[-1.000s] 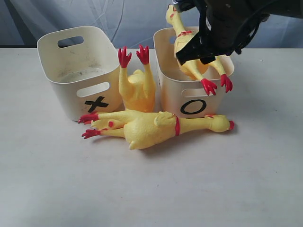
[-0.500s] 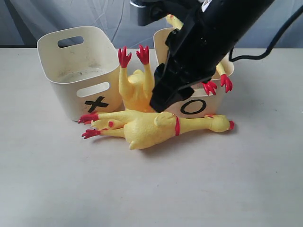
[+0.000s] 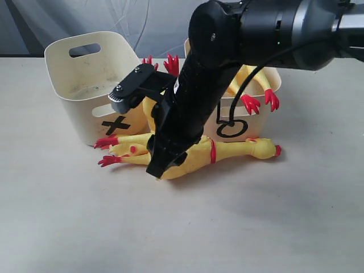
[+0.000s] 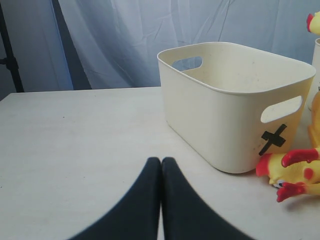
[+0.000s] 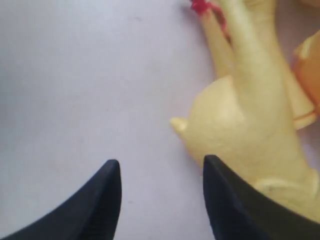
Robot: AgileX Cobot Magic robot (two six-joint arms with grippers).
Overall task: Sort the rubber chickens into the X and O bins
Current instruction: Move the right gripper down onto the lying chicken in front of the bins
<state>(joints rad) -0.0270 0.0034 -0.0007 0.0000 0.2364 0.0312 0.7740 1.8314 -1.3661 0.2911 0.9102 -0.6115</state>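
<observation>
The X bin point(image 3: 85, 79) stands at the left, the O bin point(image 3: 232, 128) at the right behind my right arm. One long chicken point(image 3: 250, 102) lies in the O bin with its red feet over the rim. A chicken stands feet-up between the bins. The other long chicken point(image 3: 244, 149) lies on the table in front. My right gripper point(image 5: 161, 162) is open, low over the table beside that chicken's body point(image 5: 235, 125), one finger at its edge. My left gripper point(image 4: 161, 160) is shut and empty, short of the X bin point(image 4: 220, 115). The feet-up chicken's head is in view by the X bin.
The right arm point(image 3: 227, 68) crosses in front of the O bin and hides much of it. The pale tabletop point(image 3: 182, 227) stretches toward the front. A grey curtain point(image 4: 125, 40) hangs behind the table.
The right arm came away from above the O bin, leaving the chicken in it, and swung down and left to the chicken lying on the table.
</observation>
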